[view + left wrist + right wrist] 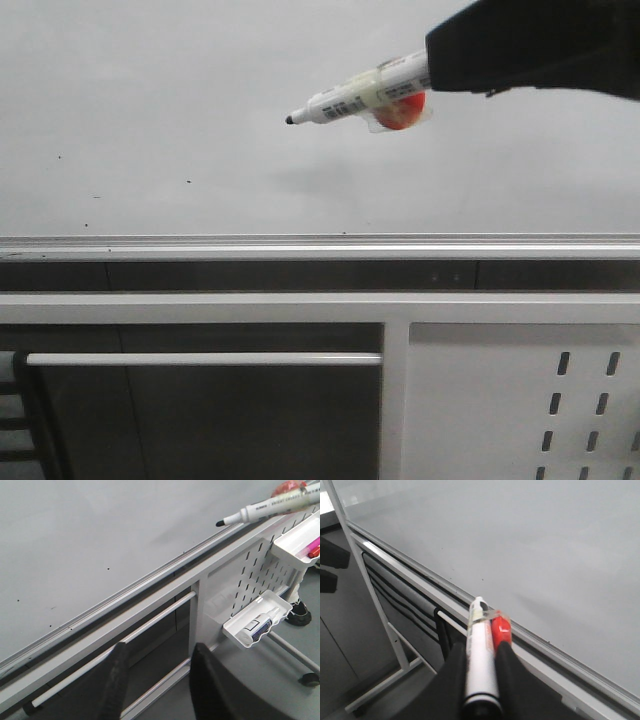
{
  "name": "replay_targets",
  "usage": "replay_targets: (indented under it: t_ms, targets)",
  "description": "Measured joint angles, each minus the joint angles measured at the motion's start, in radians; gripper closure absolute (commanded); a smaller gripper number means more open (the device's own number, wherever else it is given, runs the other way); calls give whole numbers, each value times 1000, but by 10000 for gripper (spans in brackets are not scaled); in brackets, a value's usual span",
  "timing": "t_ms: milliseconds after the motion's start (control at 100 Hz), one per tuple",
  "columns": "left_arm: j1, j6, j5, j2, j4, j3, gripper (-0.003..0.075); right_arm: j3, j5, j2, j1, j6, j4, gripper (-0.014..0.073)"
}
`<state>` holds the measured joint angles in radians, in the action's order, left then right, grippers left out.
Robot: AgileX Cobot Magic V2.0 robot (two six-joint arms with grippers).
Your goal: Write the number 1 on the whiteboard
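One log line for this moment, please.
right gripper: shut on marker | tip: off whiteboard | 1: not written | left gripper: open, closing

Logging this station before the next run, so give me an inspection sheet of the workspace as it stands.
Surface: whiteboard glossy, a few tiny black specks, silver rail along its lower edge.
Job's things: number 1 not seen on the board; marker uncapped, tip off the board, taped to an orange piece.
Clutter: two white trays on the slotted panel, markers in one, a bottle in the other.
Grippers: right gripper shut on the marker; left gripper open, empty.
Cables: nothing seen.
Surroundings: wheeled stand legs, grey floor.
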<state>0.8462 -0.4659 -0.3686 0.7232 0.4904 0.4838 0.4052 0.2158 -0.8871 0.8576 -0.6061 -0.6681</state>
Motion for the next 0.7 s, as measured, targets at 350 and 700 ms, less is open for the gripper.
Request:
replay_targets:
  t_ms: [350, 700]
  targets:
    - [0, -9, 0, 0, 46, -2, 690, -42, 275, 0, 14, -59, -12, 663]
    - [0, -9, 0, 0, 89, -2, 738, -42, 380, 0, 14, -92, -19, 664]
